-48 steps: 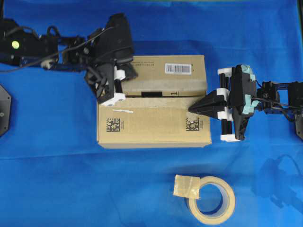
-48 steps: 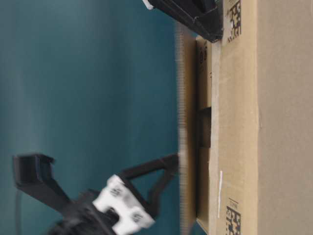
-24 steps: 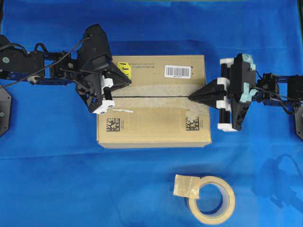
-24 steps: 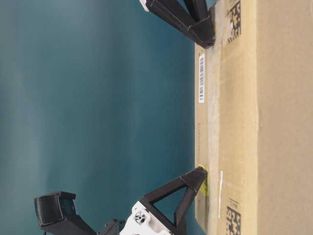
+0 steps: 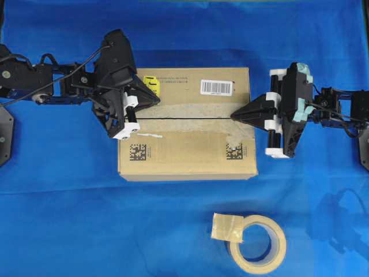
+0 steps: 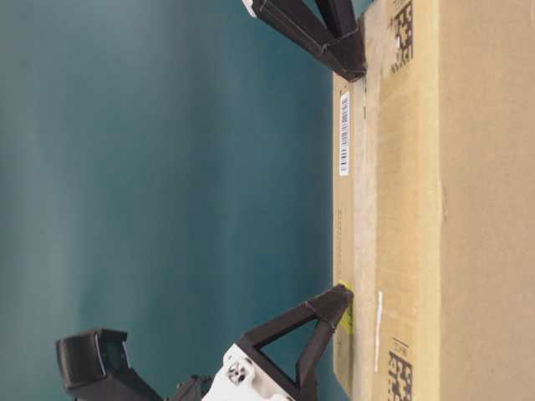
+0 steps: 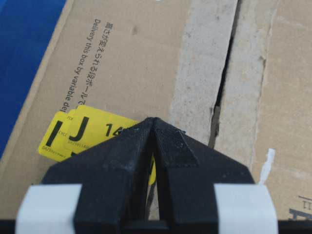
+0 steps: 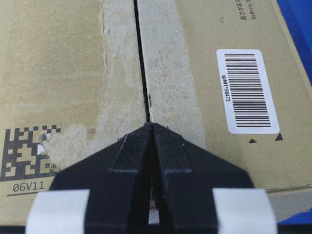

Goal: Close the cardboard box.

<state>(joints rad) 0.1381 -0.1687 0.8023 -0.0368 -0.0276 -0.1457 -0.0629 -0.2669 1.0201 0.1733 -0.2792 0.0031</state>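
The cardboard box point(image 5: 190, 150) lies mid-table with both long top flaps flat, meeting along a dark seam point(image 5: 184, 117). It carries a yellow sticker point(image 5: 151, 81) and a white barcode label point(image 5: 217, 86). My left gripper point(image 5: 158, 97) is shut and empty, its tip resting on the far flap by the yellow sticker point(image 7: 83, 134). My right gripper point(image 5: 232, 117) is shut and empty, its tip on the seam point(image 8: 142, 73) at the box's right end. The table-level view shows the box point(image 6: 418, 200) with the left gripper point(image 6: 343, 292) and the right gripper point(image 6: 355, 71) touching its top.
A beige tape roll point(image 5: 258, 243) with a loose tab lies on the blue cloth in front of the box, right of centre. Both arms stretch in from the left and right edges.
A second ago the far flap stood partly up with the left gripper over it. It has gone flat, and the left gripper now rests by the sticker. The right gripper barely shifted.
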